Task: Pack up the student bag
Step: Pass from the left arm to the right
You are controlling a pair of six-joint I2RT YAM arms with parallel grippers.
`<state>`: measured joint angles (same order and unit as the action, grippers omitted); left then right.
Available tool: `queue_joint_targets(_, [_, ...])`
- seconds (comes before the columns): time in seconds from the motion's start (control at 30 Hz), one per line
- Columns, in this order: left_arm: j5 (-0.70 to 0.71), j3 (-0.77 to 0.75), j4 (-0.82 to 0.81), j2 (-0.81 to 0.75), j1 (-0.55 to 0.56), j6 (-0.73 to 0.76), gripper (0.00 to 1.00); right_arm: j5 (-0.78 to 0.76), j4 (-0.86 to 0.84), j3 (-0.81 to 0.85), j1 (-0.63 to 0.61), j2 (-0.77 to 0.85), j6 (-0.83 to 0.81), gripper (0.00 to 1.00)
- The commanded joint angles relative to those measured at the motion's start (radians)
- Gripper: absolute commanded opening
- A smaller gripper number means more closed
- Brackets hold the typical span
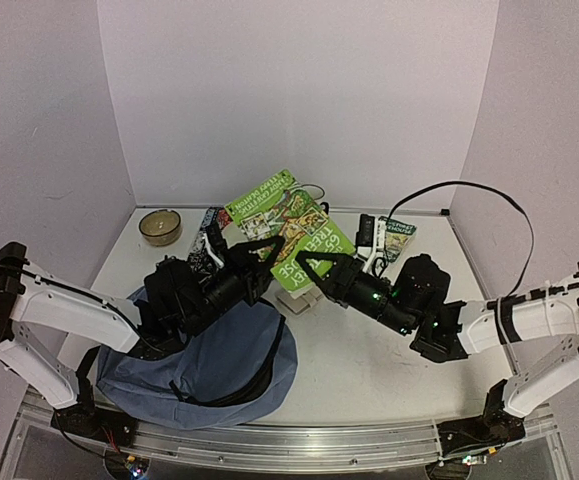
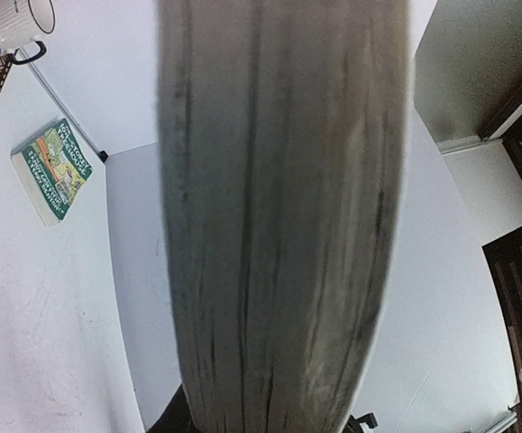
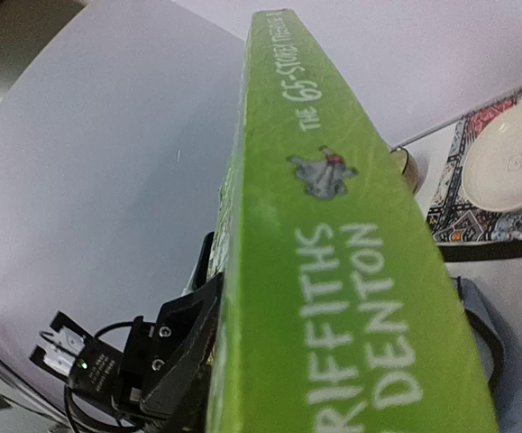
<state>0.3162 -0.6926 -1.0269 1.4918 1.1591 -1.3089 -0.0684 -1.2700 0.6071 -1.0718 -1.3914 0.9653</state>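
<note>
Green book (image 3: 333, 271) spine: right wrist only.

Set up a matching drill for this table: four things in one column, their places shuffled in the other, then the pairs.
Things:
1. student bag
2. green Treehouse book
3. round bowl
4. small book

Places:
A. back left corner
B. held up between the left claw and the right claw
C. back right
D. front left

Pairs: 1-D; 2-B; 3-A; 4-C
</note>
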Motion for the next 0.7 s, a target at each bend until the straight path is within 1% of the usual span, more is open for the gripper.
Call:
queue_joint_targets(0.0, [0.028, 0.047, -0.136, -0.045, 0.005, -0.019, 0.08, 0.029, -0.159, 0.012, -0.010, 0.040, -0.034, 0.01])
queue_joint_targets(0.03, [0.036, 0.067, -0.136, -0.052, 0.005, -0.021, 0.10, 0.023, -0.158, 0.003, -0.009, 0.050, -0.039, 0.00])
queue_joint_targets(0.1, [0.045, 0.100, -0.136, -0.062, 0.005, -0.023, 0.18, 0.019, -0.157, -0.009, -0.005, 0.069, -0.044, 0.00])
queue_joint_targets(0.27, [0.051, 0.180, -0.132, -0.114, 0.004, 0.036, 0.44, 0.034, -0.138, -0.015, 0.007, 0.100, -0.057, 0.00])
queue_joint_targets(0.33, [0.062, 0.217, -0.121, -0.142, 0.005, 0.077, 0.51, 0.024, -0.105, -0.017, 0.010, 0.117, -0.061, 0.00])
queue_joint_targets(0.37, [0.066, 0.228, -0.089, -0.160, 0.005, 0.099, 0.55, 0.018, -0.088, -0.019, 0.013, 0.129, -0.063, 0.00])
queue_joint_targets(0.47, [0.076, 0.216, 0.120, -0.243, 0.005, 0.173, 0.63, -0.006, -0.022, -0.033, 0.023, 0.167, -0.063, 0.00])
queue_joint_targets(0.5, [0.079, 0.198, 0.226, -0.272, 0.005, 0.201, 0.65, -0.018, 0.003, -0.038, 0.024, 0.181, -0.062, 0.00])
queue_joint_targets(0.57, [0.080, 0.167, 0.427, -0.315, 0.005, 0.246, 0.69, -0.040, 0.065, -0.045, 0.026, 0.219, -0.062, 0.00])
queue_joint_targets(0.67, [0.077, 0.107, 0.669, -0.357, 0.005, 0.283, 0.72, -0.080, 0.146, -0.060, 0.027, 0.269, -0.065, 0.00])
